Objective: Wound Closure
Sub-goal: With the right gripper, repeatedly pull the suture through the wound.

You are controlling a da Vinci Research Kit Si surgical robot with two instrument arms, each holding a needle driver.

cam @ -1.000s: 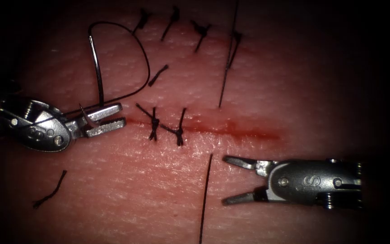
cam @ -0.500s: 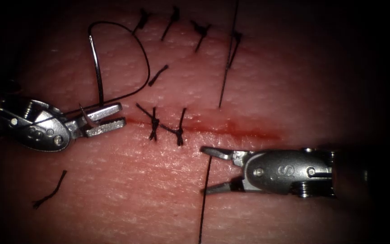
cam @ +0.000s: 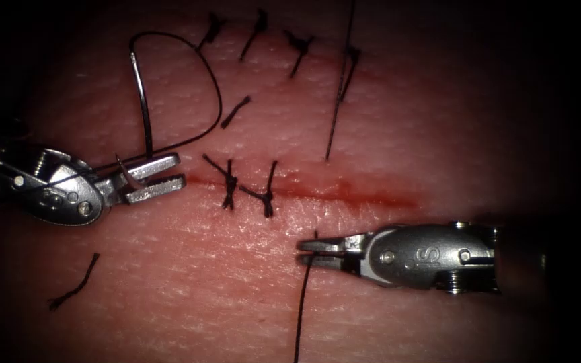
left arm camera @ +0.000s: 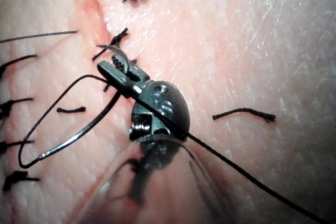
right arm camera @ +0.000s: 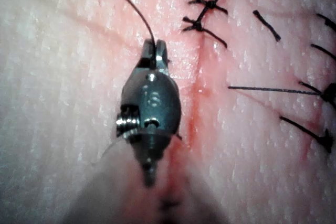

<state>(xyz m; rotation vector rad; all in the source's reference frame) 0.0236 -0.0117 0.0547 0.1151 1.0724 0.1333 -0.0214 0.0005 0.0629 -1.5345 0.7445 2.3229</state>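
The black suture thread [cam: 302,296] below the cut is clamped in the closed right hand [cam: 311,249]. Farther left, the thin curved steel needle [cam: 141,101] is gripped near its tip by the left hand [cam: 163,178], clear of the pink tissue [cam: 438,134].

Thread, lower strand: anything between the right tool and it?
No. The right tool is shut on the thread below the cut. The left tool holds the needle near its tip, out of the tissue.
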